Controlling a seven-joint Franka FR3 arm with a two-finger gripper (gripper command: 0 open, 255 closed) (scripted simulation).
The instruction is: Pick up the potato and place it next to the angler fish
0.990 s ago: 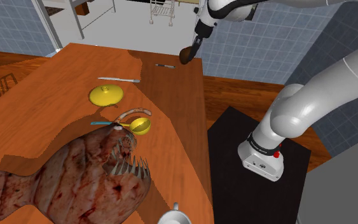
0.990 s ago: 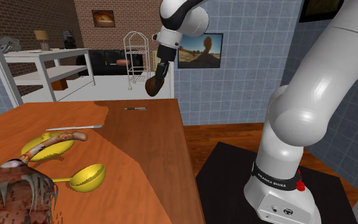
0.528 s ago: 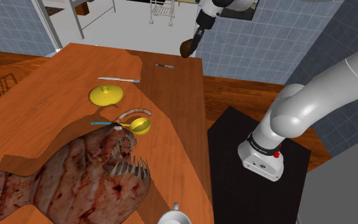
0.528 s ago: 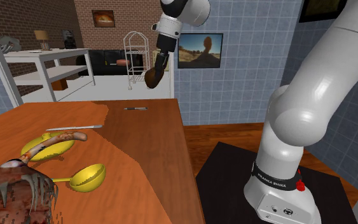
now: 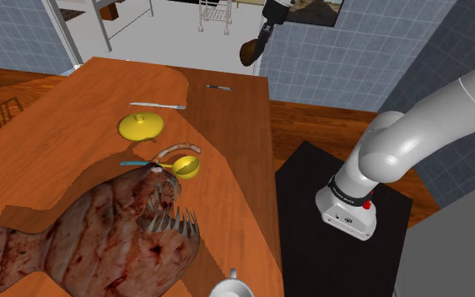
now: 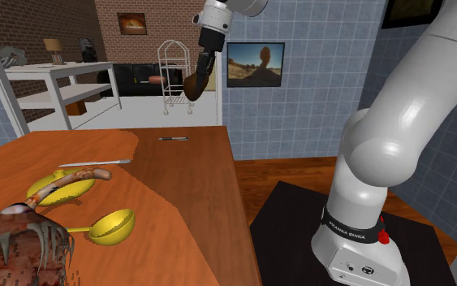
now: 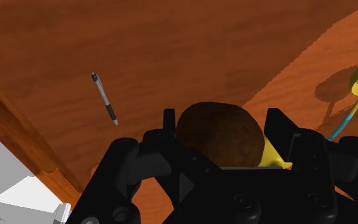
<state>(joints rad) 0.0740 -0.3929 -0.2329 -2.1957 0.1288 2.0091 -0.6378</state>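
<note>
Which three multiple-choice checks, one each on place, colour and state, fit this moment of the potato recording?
1. Where is the potato?
A. in the air above the table
B. lying on the table
C. under the table

2. What colour is the bowl of the spoon?
A. red
B. yellow
C. white

3. How is the gripper?
A. open and empty
B. shut on nothing
C. shut on the potato

Answers:
1. A, because the second exterior view shows it hanging well above the wood near the table's far end.
2. B, because the bowl is plainly yellow in the shoulder view.
3. C, because in the wrist view both fingers clasp the potato's sides.
</note>
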